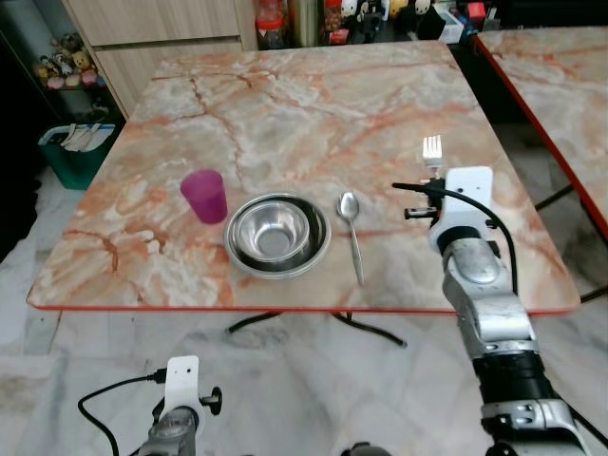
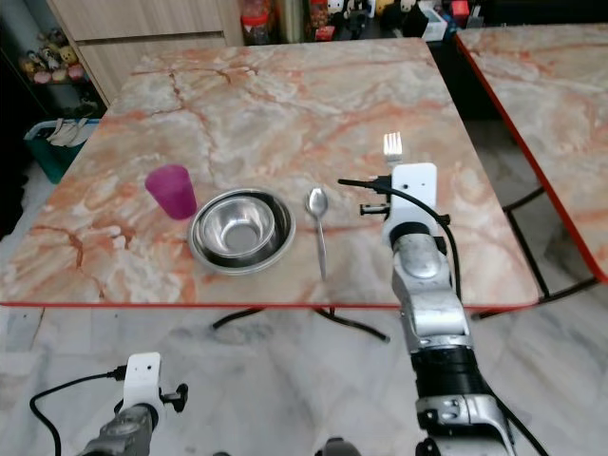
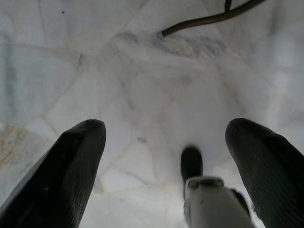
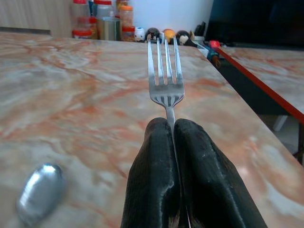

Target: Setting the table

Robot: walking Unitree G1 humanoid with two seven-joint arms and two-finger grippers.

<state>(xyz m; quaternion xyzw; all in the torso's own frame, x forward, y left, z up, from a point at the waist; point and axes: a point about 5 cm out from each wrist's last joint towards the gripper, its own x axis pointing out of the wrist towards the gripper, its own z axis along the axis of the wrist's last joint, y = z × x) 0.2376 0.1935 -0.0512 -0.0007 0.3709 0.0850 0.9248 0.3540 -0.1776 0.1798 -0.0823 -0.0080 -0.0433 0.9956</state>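
Observation:
My right gripper (image 4: 172, 124) is shut on a steel fork (image 4: 164, 76), whose tines (image 1: 432, 147) stick out beyond the wrist over the marble table (image 1: 313, 104), to the right of the spoon. The spoon (image 1: 351, 228) lies flat just right of a steel bowl (image 1: 276, 234), bowl end away from me. A purple cup (image 1: 204, 195) stands upright left of the bowl. The fork is held above the tabletop, pointing toward the far edge. My left gripper (image 3: 166, 142) hangs open low over the floor below the table's front edge.
The table's red front edge (image 1: 285, 308) runs beneath my right arm. A second marble table (image 1: 560, 66) stands to the right. A teal bin (image 1: 76, 152) sits on the floor at the left. Jars and small toys (image 4: 118, 23) line the far side.

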